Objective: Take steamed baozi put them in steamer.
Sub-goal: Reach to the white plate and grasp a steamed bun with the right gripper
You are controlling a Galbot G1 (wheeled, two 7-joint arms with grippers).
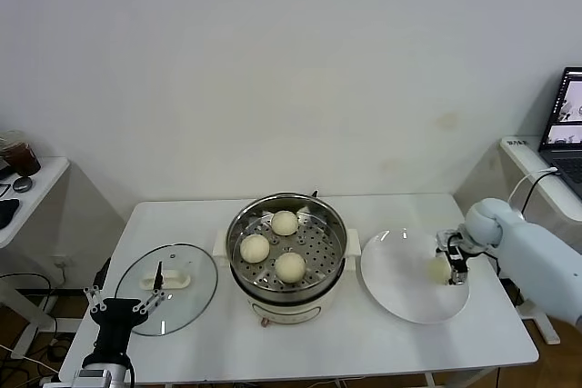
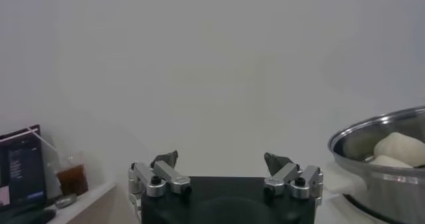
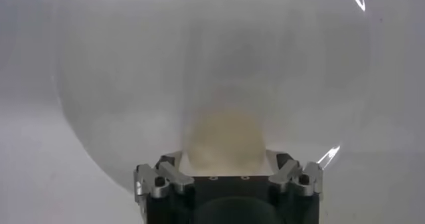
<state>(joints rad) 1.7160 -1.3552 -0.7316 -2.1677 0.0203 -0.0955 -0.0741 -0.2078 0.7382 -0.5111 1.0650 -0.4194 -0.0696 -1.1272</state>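
Note:
The steel steamer [image 1: 333,224] stands mid-table on its cream base. Three pale baozi lie on its perforated tray: one at the back [image 1: 285,222], one on the left [image 1: 255,247], one at the front [image 1: 290,266]. A fourth baozi [image 1: 440,269] lies on the white plate [image 1: 400,293] at the right. My right gripper [image 1: 453,265] is down over it, fingers open on either side of the bun [image 3: 224,135]. My left gripper [image 1: 123,306] is parked open and empty at the front left. The left wrist view shows it [image 2: 222,160] with the steamer's rim [image 2: 372,132] beyond.
A round glass lid [image 1: 182,302] with a white handle lies flat left of the steamer, just behind the left gripper. A side table with a cup [image 1: 20,156] is at the far left; a laptop [image 1: 568,120] is at the far right.

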